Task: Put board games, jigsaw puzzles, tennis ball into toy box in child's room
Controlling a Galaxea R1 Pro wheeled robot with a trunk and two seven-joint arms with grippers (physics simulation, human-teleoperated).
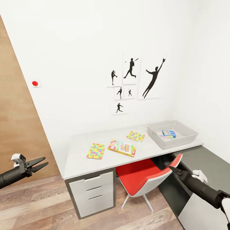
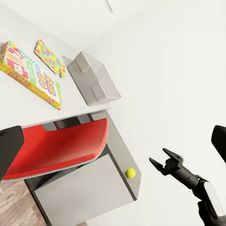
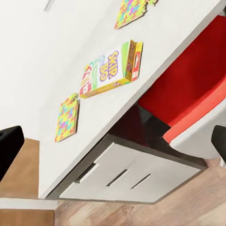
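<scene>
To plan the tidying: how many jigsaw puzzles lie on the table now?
2. One jigsaw puzzle lies near the table's left front, beside the board game; the other jigsaw puzzle lies farther back, next to the toy box. None seems hidden.

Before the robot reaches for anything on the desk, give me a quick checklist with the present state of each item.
1. Left pincer open and empty: ok.
2. Right pincer open: cannot tell from the head view.
3. Toy box on the desk, open top, already holding boxes: ok.
4. Board game and two puzzles lie flat and apart on the desk: ok.
5. Red chair stands between robot and desk: not ok.
6. Tennis ball located, on a lower grey surface: ok.
</scene>
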